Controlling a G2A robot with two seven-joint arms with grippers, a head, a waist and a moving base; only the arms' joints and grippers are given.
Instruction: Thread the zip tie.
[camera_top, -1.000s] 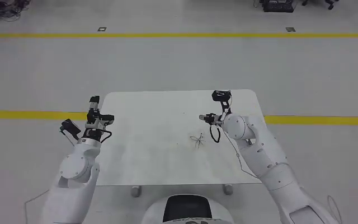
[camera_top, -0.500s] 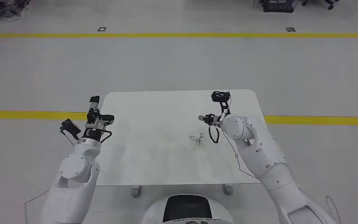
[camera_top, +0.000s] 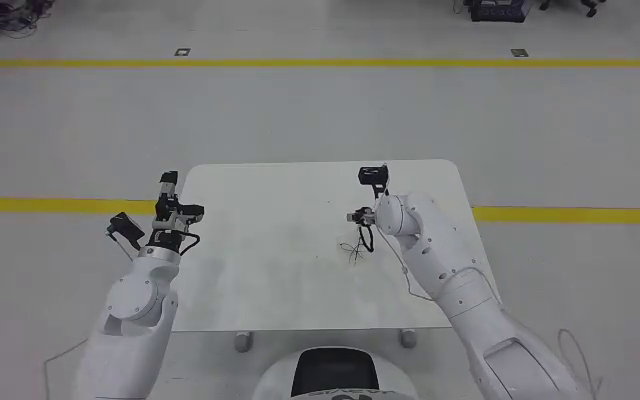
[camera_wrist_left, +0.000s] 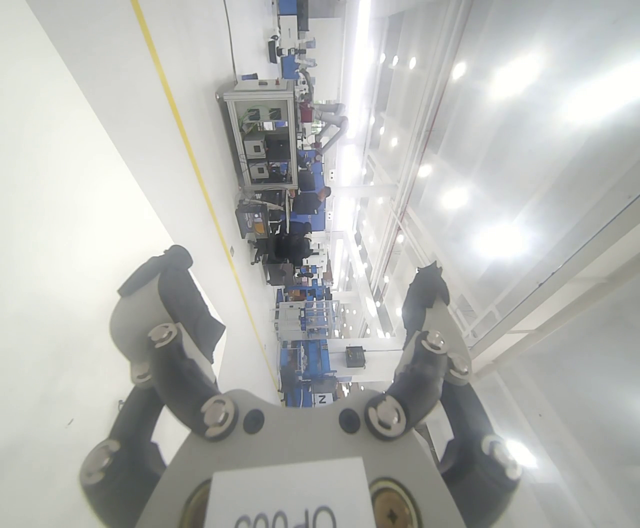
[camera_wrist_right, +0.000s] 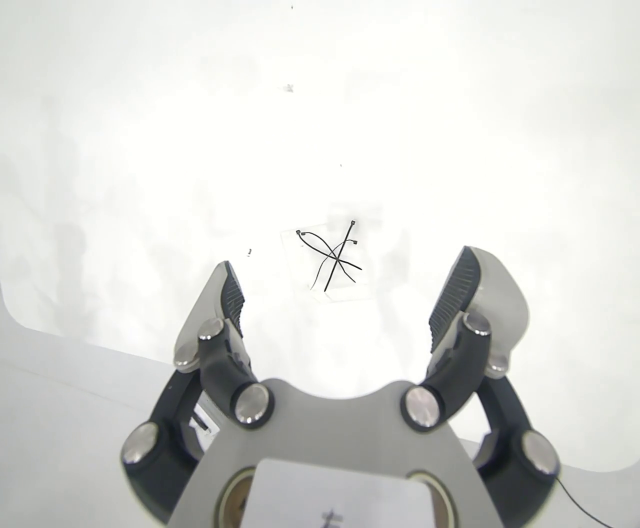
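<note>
Four thin black zip ties (camera_wrist_right: 331, 256) lie crossed over one another on the white table (camera_top: 270, 280), right of its middle; the top view shows them as a small dark tangle (camera_top: 351, 250). My right gripper (camera_wrist_right: 345, 290) (camera_top: 354, 216) hovers above the table with the ties ahead of it, open, with nothing between its ribbed pads (camera_wrist_right: 450, 292). From above it sits just beyond the ties. My left gripper (camera_wrist_left: 300, 285) is at the table's left edge (camera_top: 171, 200), pointing up and away into the room, open and empty.
The table's rounded near corner and edge (camera_wrist_right: 60, 337) show behind my right gripper. A few tiny dark specks (camera_wrist_right: 288, 89) mark the tabletop. Yellow floor lines (camera_top: 320, 63) run past the table.
My right arm has swung left and turned its gripper down over the zip ties. The left arm has kept still.
</note>
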